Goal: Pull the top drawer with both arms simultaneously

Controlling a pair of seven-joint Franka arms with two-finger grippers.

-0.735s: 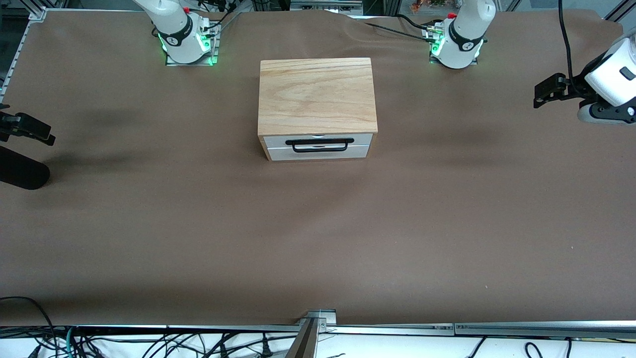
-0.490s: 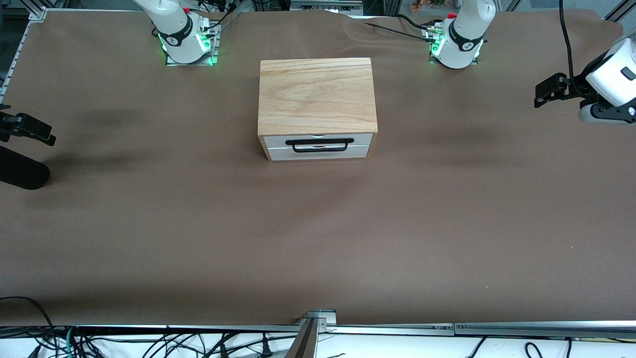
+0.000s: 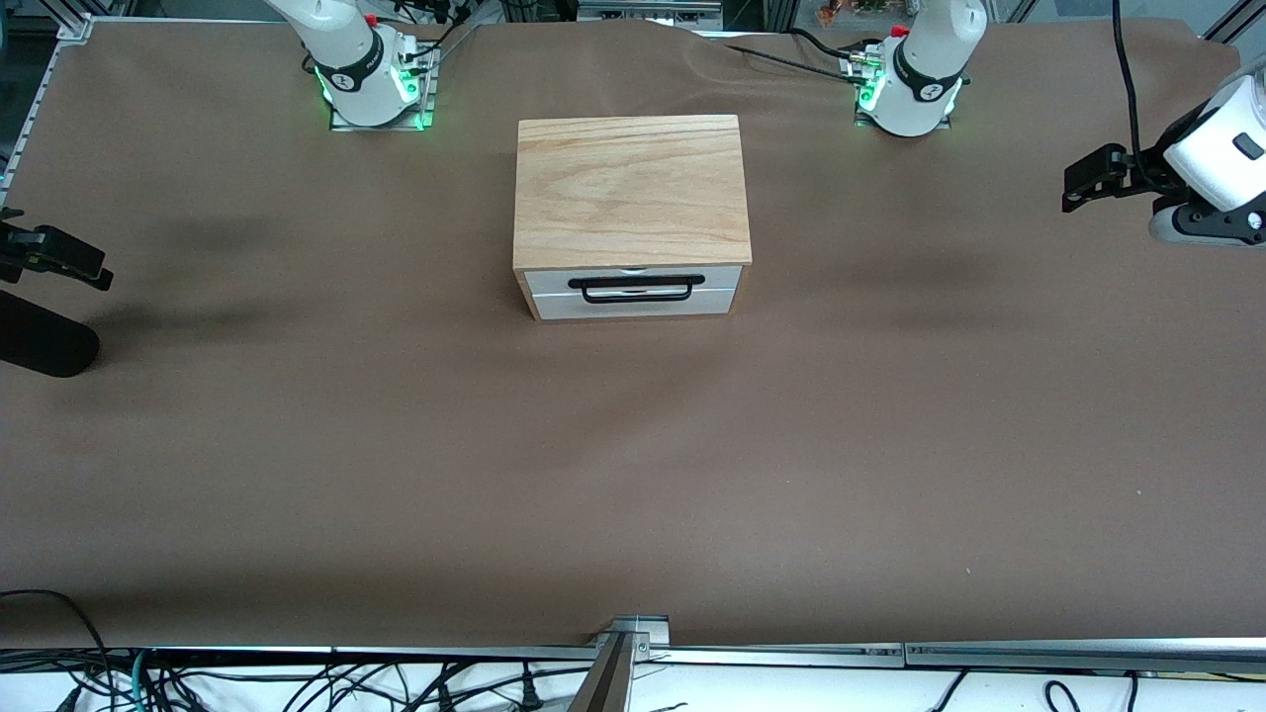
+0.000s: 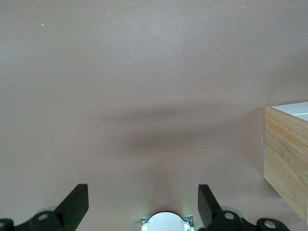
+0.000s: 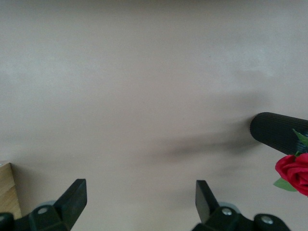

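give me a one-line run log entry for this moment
stage: pre-approach | top drawer: shut, handle untouched | left tool: open, over bare table at left arm's end | right tool: open, over bare table at right arm's end

Matt brown cloth-like cover (image 3: 396, 445) across the table, faintly rippled. Light wood-grain cabinet top (image 3: 630, 188), smooth, satin. Top drawer (image 3: 633, 280) with smooth white front and dark, slightly glossy bar handle (image 3: 637, 287). Glossy white plastic shells on both arms (image 3: 925, 59), black matt grippers, ribbed black cylinder (image 5: 279, 132).

A brown-covered table (image 3: 396, 445) fills the scene, with tangled black cables (image 3: 297, 682) along its aluminium-framed edge.
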